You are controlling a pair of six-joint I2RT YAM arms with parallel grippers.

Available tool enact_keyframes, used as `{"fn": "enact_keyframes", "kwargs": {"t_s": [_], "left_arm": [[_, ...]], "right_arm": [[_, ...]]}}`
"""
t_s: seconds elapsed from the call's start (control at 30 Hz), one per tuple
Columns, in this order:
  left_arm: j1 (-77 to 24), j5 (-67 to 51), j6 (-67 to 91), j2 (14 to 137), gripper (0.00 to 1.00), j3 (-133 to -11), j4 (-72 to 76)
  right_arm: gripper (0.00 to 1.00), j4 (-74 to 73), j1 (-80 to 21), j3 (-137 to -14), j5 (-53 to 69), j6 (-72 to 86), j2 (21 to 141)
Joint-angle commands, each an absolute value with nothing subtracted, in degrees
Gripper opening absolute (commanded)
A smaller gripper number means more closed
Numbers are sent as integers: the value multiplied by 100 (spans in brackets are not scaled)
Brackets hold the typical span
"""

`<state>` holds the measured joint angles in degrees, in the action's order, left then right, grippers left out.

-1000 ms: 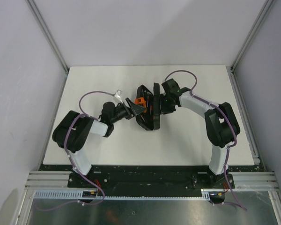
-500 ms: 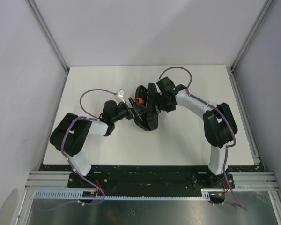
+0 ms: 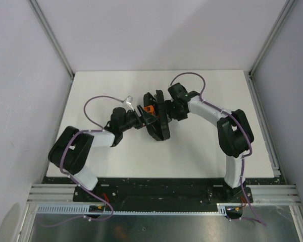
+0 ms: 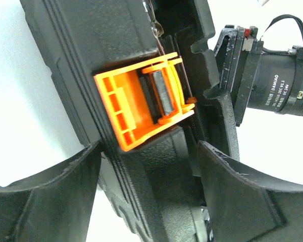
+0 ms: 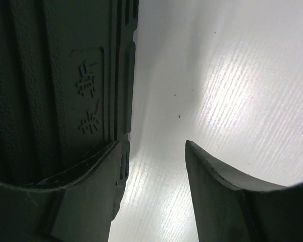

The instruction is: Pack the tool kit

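Note:
The tool kit (image 3: 159, 117) is a black hinged case standing on edge mid-table, its two halves almost together. Its orange latch (image 4: 139, 106) is flipped open on the rim and faces the left wrist camera. My left gripper (image 4: 149, 148) straddles that rim just below the latch, one finger beside each half, still open around the case (image 4: 86, 55). My right gripper (image 5: 151, 146) is open on the far side. Its left finger (image 5: 86, 191) lies against the case's ribbed outer face (image 5: 50, 75), with only table between the tips. No loose tools show.
The white table (image 3: 202, 151) is walled on three sides by grey panels with metal rails. Purple cables loop above both arms (image 3: 98, 101). The right wrist's motor housing (image 4: 280, 83) sits close behind the case.
The case halves are about as far apart as before. The right gripper let go of the lid and opened beside it. The left gripper stayed at the rim below the latch.

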<state>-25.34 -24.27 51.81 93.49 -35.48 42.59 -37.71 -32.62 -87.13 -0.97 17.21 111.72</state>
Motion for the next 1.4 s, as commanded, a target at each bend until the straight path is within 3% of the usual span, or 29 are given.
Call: {"fn": "enact_keyframes", "kwargs": {"t_s": [0.0, 0.1, 0.27, 0.37, 1.37], "left_arm": [[-2799, -2692, 5366, 8676, 71, -3985, 5700], [-2804, -2704, 5418, 8716, 64, -4029, 5696], [-2797, -2761, 5491, 8563, 91, -4076, 5695], [-2795, -2832, 5497, 8422, 98, -4130, 5691], [-2973, -3105, 5217, 8588, 99, -4439, 5728]], "right_arm": [[59, -3251, -3457, -8849, 835, 1865, 11274], [58, -3195, -3427, -8808, 963, 1900, 11275], [59, -3175, -3401, -8754, 958, 1873, 11225], [61, -3173, -3401, -8746, 848, 1843, 11167], [64, -3587, -3944, -9187, 13, 1654, 11381]]}}
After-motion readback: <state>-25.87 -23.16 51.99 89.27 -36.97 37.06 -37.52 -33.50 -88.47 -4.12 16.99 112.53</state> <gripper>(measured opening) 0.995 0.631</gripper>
